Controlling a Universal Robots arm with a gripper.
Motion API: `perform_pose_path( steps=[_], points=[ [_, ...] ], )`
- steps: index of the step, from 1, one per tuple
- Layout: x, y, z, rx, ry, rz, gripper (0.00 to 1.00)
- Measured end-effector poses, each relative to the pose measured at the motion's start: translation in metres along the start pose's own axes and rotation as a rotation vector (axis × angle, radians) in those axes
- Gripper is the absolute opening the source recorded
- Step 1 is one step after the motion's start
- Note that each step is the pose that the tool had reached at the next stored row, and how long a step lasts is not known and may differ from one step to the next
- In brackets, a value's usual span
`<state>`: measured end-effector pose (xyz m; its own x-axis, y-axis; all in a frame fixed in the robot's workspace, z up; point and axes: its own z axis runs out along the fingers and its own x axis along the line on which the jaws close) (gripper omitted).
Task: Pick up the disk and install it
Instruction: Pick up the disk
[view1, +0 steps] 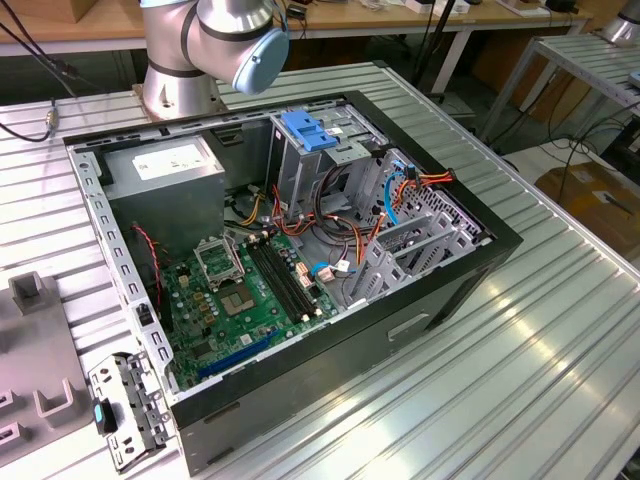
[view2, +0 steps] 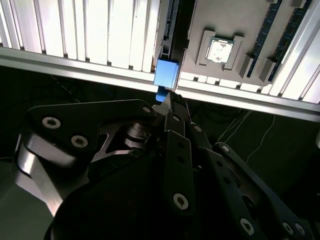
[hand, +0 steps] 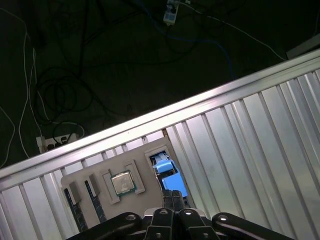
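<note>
Ribbed aluminium forms the counter (view1: 560, 330), and an open computer case (view1: 400, 330) takes up its middle. Inside the case there is a green board and a tall metal cage with a light blue latch (view1: 305, 130). The arm (view1: 215, 40) rises from its base at the counter's far edge, on the exterior view's left.

Both wrist views look down on a grey tray (view2: 225, 17) that lies close along one edge of the counter, with dark floor and loose cables past that edge. A processor chip (view2: 218, 50) sits in a square holder on the tray. Just beside it, in a slot at the tray's end, is the disk (view2: 166, 74), also seen in the first wrist view (hand: 171, 182). Its bright blue end faces the counter's edge, and its dark body runs away from that edge as a narrow strip, so the long axis goes across the tray toward the inside of the counter.

The gripper (view2: 171, 100) hangs over this slot. Its fingers (hand: 169, 199) are pressed together with nothing between them, and they point straight at the blue end. The disk therefore lies directly ahead of the tips, along the line of the fingers. The tips do not yet touch the blue tab; they are well above it.
</note>
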<state>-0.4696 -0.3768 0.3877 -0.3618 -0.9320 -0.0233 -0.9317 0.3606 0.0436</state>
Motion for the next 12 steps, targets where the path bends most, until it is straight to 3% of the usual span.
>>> perform_pose_path(
  steps=[4,7,9,11,12],
  points=[
    [0.0000,0.0000,0.0002,-0.0004,0.0009,-0.022,0.11],
    [-0.0003,0.0001,0.0025,0.0019,0.0087,-0.053,0.11],
    [-0.0001,0.0004,0.0047,0.0024,0.0089,-0.058,0.11],
    [-0.0001,0.0003,0.0073,0.0017,0.0107,-0.096,0.11],
    [-0.0001,0.0003,0.0082,0.0014,0.0118,-0.115,0.17]
  ],
)
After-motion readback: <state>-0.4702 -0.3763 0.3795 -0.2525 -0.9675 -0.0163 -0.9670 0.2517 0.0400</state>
